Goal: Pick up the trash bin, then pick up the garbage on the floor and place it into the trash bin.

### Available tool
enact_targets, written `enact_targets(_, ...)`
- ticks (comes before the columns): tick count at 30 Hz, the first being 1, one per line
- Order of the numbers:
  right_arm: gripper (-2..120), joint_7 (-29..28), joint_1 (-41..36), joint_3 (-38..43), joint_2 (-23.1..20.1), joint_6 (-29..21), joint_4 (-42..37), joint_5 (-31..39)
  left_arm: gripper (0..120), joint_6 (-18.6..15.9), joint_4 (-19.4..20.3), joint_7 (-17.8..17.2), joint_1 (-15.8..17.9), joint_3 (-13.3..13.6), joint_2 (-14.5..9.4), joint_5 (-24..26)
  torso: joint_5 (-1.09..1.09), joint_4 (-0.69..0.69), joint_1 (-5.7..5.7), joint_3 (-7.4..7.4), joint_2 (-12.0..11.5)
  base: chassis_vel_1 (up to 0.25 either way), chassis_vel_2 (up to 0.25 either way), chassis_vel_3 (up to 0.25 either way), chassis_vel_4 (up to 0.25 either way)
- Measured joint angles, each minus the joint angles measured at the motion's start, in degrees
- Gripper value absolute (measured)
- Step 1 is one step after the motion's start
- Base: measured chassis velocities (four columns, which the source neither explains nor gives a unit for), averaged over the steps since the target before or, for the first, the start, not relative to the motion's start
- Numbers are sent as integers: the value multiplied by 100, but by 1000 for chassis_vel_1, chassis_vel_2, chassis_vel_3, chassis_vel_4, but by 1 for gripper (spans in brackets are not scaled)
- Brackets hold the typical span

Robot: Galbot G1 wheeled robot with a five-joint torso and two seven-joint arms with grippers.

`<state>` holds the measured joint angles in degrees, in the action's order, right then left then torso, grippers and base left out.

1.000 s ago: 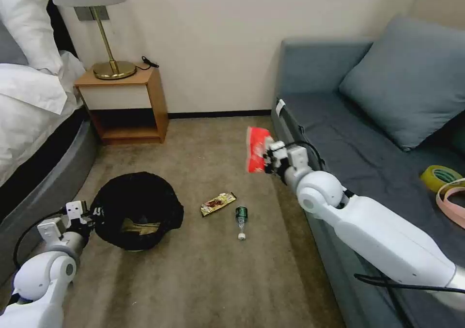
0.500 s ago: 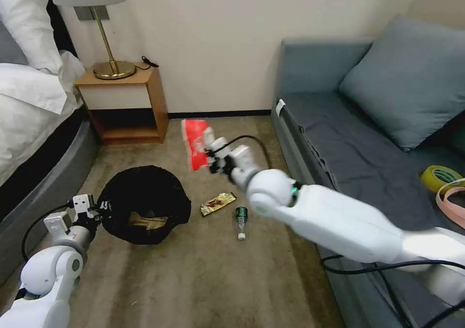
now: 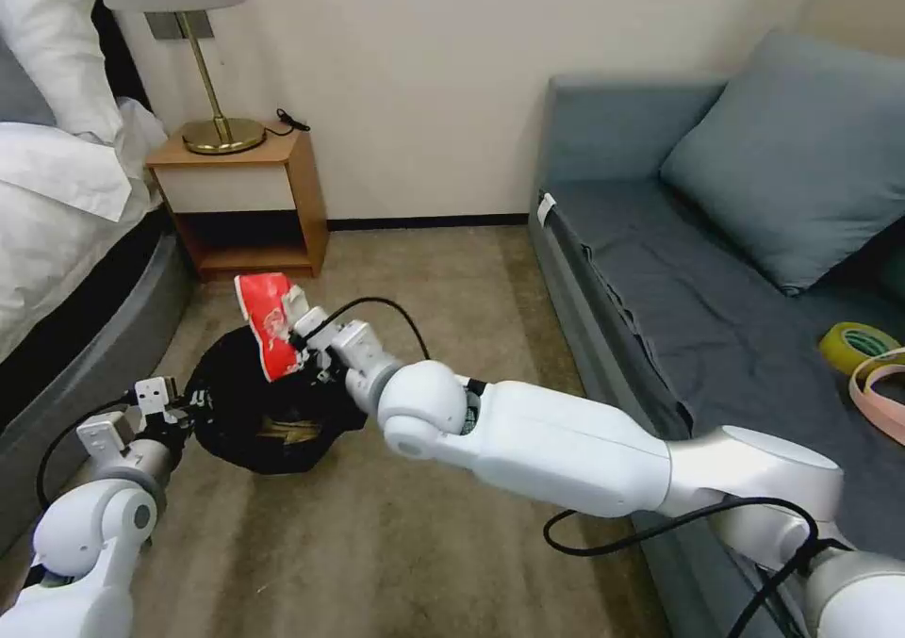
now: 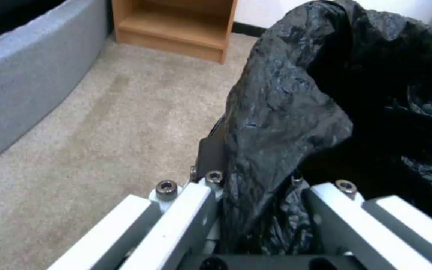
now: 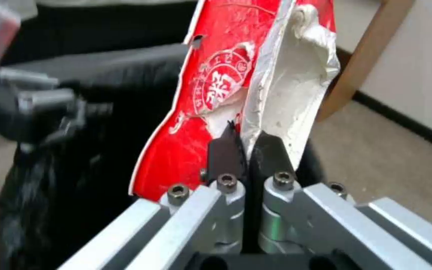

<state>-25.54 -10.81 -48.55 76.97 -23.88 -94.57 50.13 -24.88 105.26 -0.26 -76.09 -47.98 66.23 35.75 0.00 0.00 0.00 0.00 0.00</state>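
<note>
The right gripper (image 5: 243, 148), jaws pinched on the crumpled red-and-white packet (image 3: 269, 325), hovers above the black-lined round bin (image 3: 269, 412); the left gripper (image 4: 256, 180), jaws clamped on its liner, could let it slip.

Head looks down; wrists close on the trash bin (image 3: 269, 412).

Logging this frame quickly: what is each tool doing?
Left tool: shut on the glossy black bag-lined trash bin.
Right tool: shut on the red-and-white crumpled packet.
</note>
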Motion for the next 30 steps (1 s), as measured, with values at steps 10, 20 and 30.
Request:
enact_targets(10, 0, -31, -130, -257, 253, 6, 426, -137, 4, 37, -64, 42, -7, 35, 8, 61, 1, 0, 0, 0, 0, 0, 0, 0, 0)
enact_targets(20, 33, -175, -265, -411, 392, -16, 531, -119, 4, 67, -187, 68, 91, 65, -26, 123, 1, 0, 0, 0, 0, 0, 0, 0, 0)
enact_targets(30, 71, -461, 56, -73, 95, -27, 182, -535, 4, 190, -375, 108, 110, 41, -40, 126, 3, 0, 0, 0, 0, 0, 0, 0, 0)
